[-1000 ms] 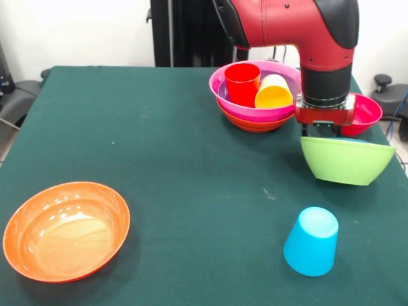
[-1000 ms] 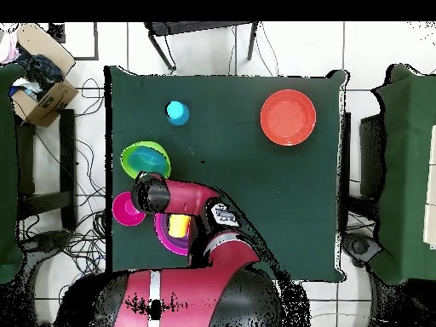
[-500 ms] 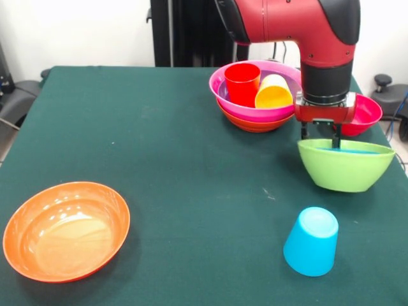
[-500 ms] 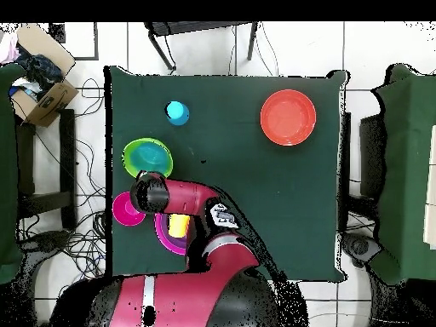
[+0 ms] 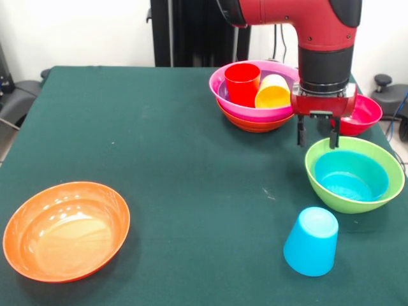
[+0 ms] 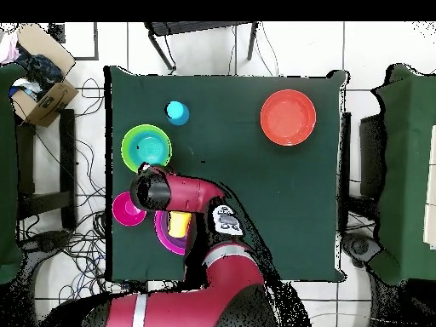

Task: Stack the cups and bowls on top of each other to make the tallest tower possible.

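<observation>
My gripper (image 5: 317, 138) is open and holds nothing, just above the far left rim of the lime green bowl (image 5: 328, 199). That bowl sits upright on the table with the small blue bowl (image 5: 352, 178) nested in it. The tower (image 5: 255, 109) is a magenta bowl on an orange bowl, with the red cup (image 5: 242, 83) upright and the yellow cup (image 5: 274, 93) tipped inside it. The light blue cup (image 5: 311, 241) stands upside down in front of the green bowl. The small crimson bowl (image 5: 361, 113) sits behind my gripper. In the overhead view the arm hides the gripper beside the green bowl (image 6: 134, 136).
A large orange bowl (image 5: 65, 229) sits alone at the near left of the front view and also shows in the overhead view (image 6: 288, 117). The overhead view shows the light blue cup (image 6: 176, 111), the crimson bowl (image 6: 126, 209) and a purple rim (image 6: 163, 237) under the yellow cup (image 6: 179, 225).
The green bowl was tilted on its edge against my open gripper. It now lies flat on the table, and my gripper has risen a little.
</observation>
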{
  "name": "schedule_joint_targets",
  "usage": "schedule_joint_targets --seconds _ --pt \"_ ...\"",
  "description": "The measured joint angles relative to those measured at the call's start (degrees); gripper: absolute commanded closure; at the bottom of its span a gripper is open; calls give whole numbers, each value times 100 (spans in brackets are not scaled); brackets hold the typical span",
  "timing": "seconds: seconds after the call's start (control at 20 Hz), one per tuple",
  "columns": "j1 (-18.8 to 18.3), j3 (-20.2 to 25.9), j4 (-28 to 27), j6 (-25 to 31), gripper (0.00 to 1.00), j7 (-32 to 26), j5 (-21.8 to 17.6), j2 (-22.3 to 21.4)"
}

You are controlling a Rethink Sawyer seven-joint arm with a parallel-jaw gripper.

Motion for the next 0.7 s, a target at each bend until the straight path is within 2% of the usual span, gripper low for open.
schedule_joint_targets --seconds 0.7 --pt "-34 -24 0 0 0 0 -1 37"
